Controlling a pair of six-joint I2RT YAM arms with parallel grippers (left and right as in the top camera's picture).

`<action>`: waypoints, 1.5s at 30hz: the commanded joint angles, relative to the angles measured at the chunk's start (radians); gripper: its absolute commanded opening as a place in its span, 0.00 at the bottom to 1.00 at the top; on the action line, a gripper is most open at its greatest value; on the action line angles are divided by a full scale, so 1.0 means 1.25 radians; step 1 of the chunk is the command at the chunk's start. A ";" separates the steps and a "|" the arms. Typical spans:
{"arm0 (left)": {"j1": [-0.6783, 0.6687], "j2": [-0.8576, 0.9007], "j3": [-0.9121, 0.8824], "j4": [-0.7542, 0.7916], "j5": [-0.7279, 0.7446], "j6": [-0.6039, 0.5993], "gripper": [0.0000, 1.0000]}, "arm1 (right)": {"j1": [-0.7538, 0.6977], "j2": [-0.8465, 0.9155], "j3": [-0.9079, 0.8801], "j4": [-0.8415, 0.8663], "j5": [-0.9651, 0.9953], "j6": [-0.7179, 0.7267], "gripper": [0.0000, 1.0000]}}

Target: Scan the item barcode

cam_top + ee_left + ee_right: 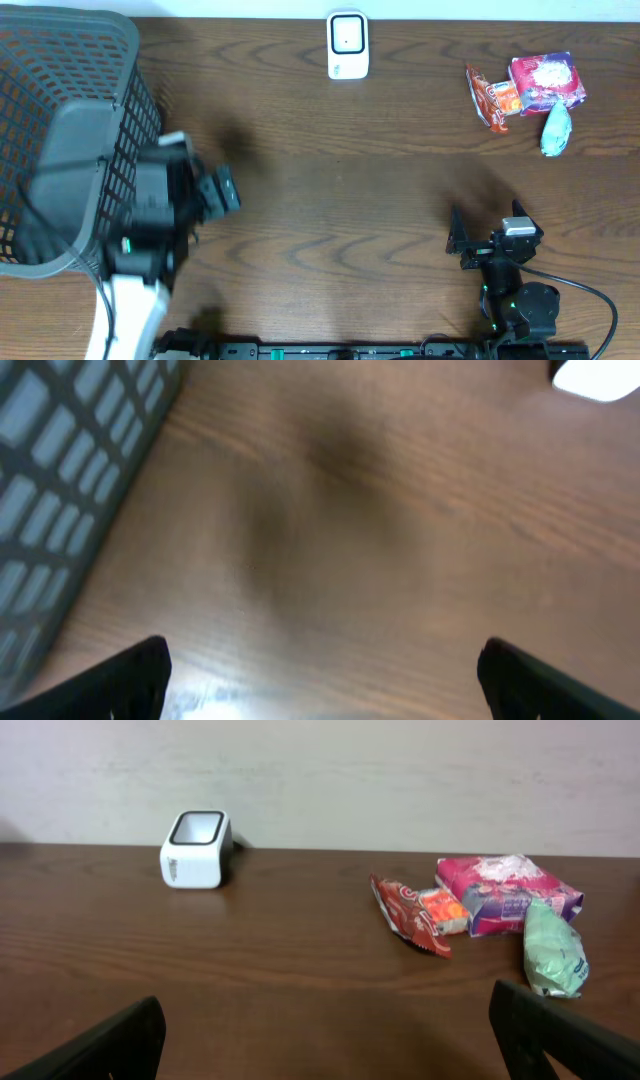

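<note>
A white barcode scanner (348, 45) stands at the far middle of the table; the right wrist view shows this scanner (196, 849) at the left by the wall. Four packets lie at the far right: a red one, an orange one (492, 97) (410, 915), a pink one (546, 82) (505, 892) and a pale green one (556, 130) (553, 955). My right gripper (486, 215) (325, 1020) is open near the front edge, well short of the packets, nothing between its fingers. Beside the basket, my left gripper (228, 188) (322, 660) hangs open over bare wood.
A grey mesh basket (60, 120) fills the left end of the table, and its wall (60, 480) shows in the left wrist view. A white wall runs behind the table's far edge. Cables trail from the right arm's base at the front.
</note>
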 commanded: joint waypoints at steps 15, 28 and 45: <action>0.003 -0.559 -0.444 0.236 -0.021 0.086 0.98 | 0.005 -0.005 -0.003 -0.001 0.008 -0.008 0.99; 0.003 -0.759 -0.644 0.531 0.054 0.189 0.98 | 0.005 -0.005 -0.003 -0.001 0.008 -0.008 0.99; 0.030 -0.773 -0.643 0.443 0.054 0.239 0.98 | 0.005 -0.005 -0.003 -0.001 0.008 -0.008 0.99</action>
